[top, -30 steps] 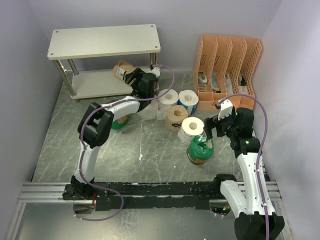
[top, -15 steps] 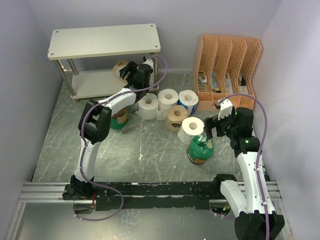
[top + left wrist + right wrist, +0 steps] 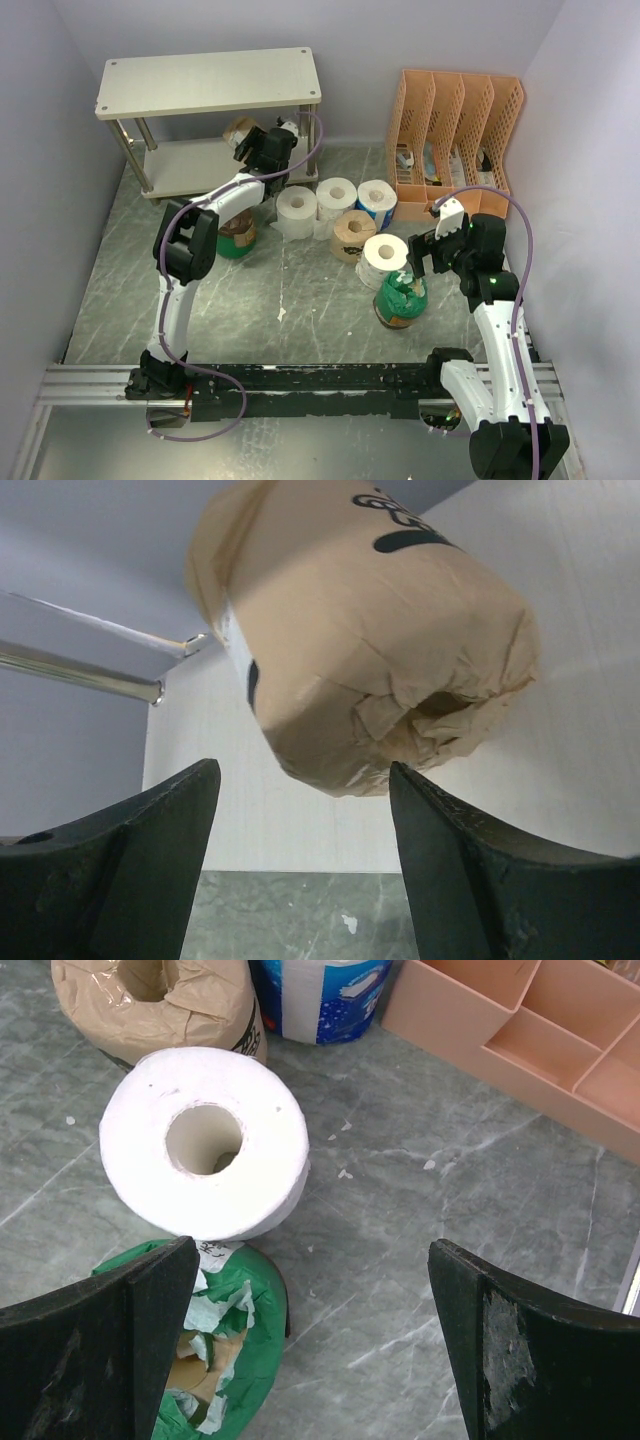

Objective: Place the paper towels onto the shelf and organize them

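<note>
My left gripper (image 3: 256,146) is open at the front of the shelf's lower board (image 3: 190,168). In the left wrist view its fingers (image 3: 303,767) flank the near end of a tan paper-towel roll (image 3: 370,650), which lies on its side on the pale board (image 3: 560,730). That roll shows from above under the top board (image 3: 240,129). My right gripper (image 3: 418,258) is open and empty above the floor (image 3: 312,1248), beside a white roll (image 3: 205,1140) that leans on a green-wrapped roll (image 3: 235,1360). On the floor stand three white rolls (image 3: 296,210), a blue-printed roll (image 3: 377,200) and a tan roll (image 3: 353,232).
The shelf's top board (image 3: 210,82) stands bare at the back left on metal legs (image 3: 137,165). Another green roll (image 3: 237,240) sits beside the left arm. An orange slotted organizer (image 3: 460,140) stands at the back right, its base in the right wrist view (image 3: 530,1030). Walls close in on the left, back and right.
My left gripper has moved left and back along the lower shelf's front towards the tan roll. The right arm and the floor rolls have not moved.
</note>
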